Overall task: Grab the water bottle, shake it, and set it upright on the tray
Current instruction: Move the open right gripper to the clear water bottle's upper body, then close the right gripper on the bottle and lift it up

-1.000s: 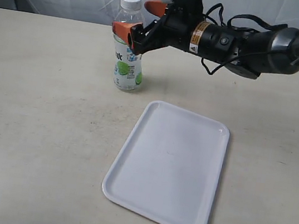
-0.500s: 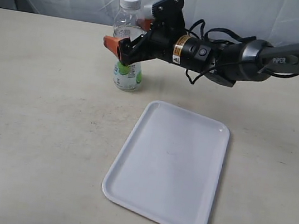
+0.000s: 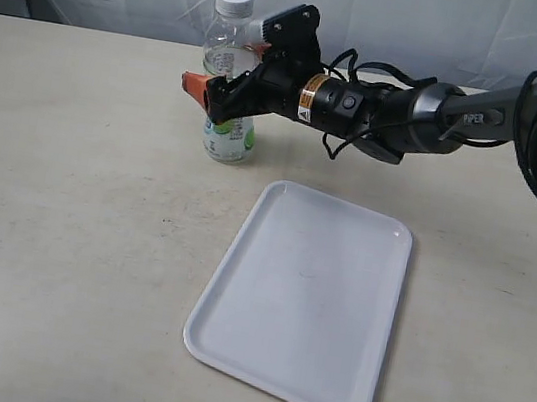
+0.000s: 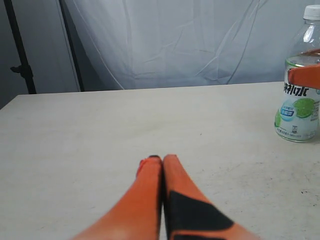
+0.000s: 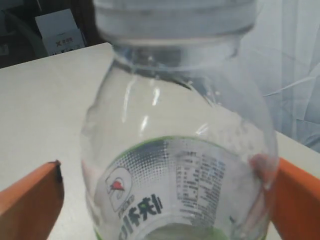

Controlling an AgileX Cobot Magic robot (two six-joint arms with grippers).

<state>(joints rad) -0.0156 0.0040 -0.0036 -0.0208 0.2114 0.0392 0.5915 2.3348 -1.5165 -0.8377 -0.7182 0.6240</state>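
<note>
The clear, smooth plastic water bottle [image 3: 226, 136], white-capped and round-shouldered, stands upright on the pale matte surface [image 3: 62, 231]. It is near the far left corner of the glossy white tray [image 3: 305, 297], a rounded rectangle with a low rim, and not touching it. The right tool [image 3: 225, 65] is spread, its orange fingers [image 5: 30, 202] straddling the bottle's upper body. The left tool [image 4: 161, 161] is clenched empty, well apart.

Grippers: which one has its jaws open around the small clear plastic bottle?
The right gripper: its orange jaws stand apart on either side of the clear plastic water bottle. The left gripper has its jaws pressed together, away from it.
</note>
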